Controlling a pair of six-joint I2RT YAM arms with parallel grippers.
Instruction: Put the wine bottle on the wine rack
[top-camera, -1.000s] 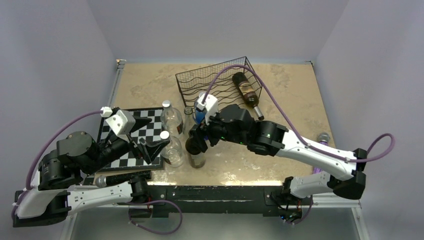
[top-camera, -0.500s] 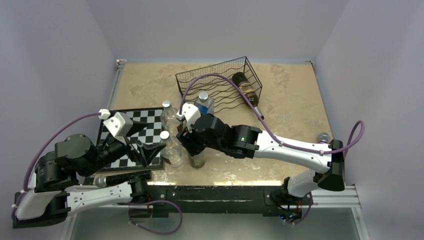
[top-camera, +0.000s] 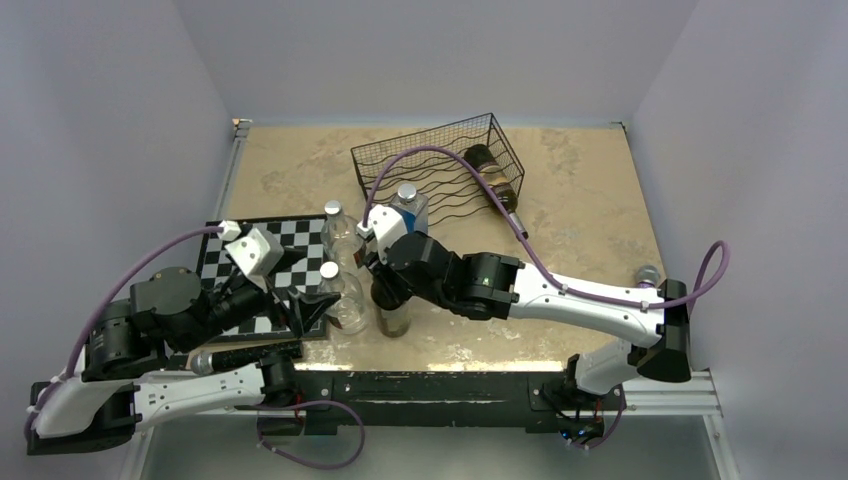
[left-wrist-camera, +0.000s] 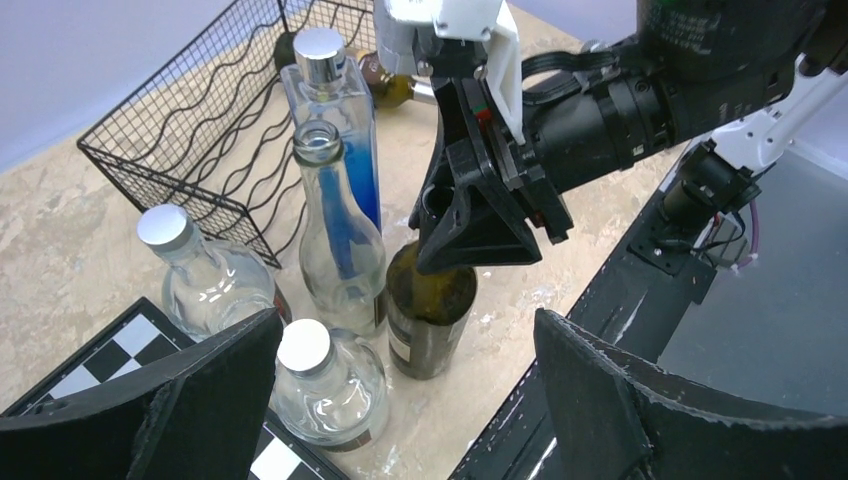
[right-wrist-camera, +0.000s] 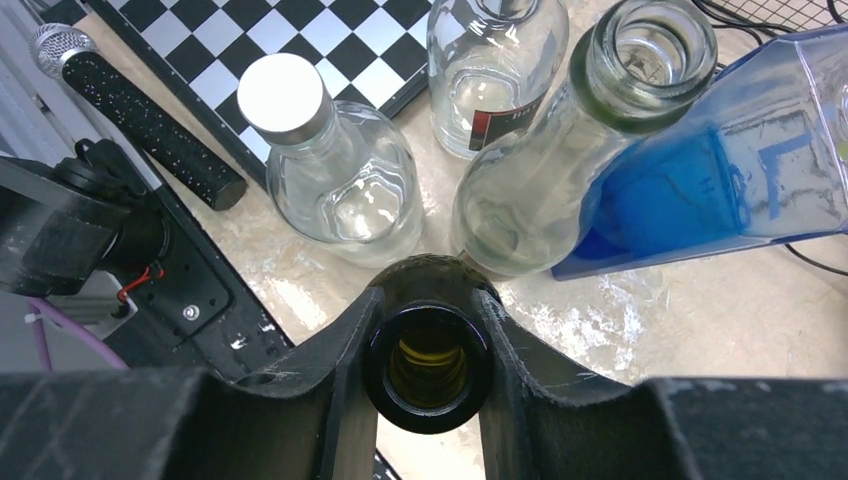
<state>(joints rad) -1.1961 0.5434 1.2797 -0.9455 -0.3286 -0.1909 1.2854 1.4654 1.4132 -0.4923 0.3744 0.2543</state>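
— From above, where is the wine bottle (top-camera: 393, 318)?

— It stands on the table (top-camera: 580, 220) near the front edge, just right of the chessboard (top-camera: 262, 262). The wine rack (top-camera: 430, 160) is behind it, apart from it, and 1 dark bottle (top-camera: 492, 172) lies inside. The right gripper (top-camera: 386, 292) covers the neck, so this view does not show the grip. The left gripper (top-camera: 305, 305) hovers over the chessboard corner with its fingers spread.

— And the left wrist camera?

— It shows the side. The wine bottle (left-wrist-camera: 430, 310) is upright, its long axis vertical, its mouth pointing up. The right gripper (left-wrist-camera: 445, 225) has its 2 fingers pressed on the neck. Behind stand a clear bottle (left-wrist-camera: 335, 250) without a cap and a blue bottle (left-wrist-camera: 345, 120), then the wine rack (left-wrist-camera: 190, 130). The left fingers (left-wrist-camera: 150, 400) are wide apart and hold nothing.

— The right wrist camera?

— It looks straight down into the open mouth of the wine bottle (right-wrist-camera: 427, 365). The fingers (right-wrist-camera: 330, 370) touch the neck on both sides. A black microphone (right-wrist-camera: 140, 120) lies by the chessboard (right-wrist-camera: 300, 40).
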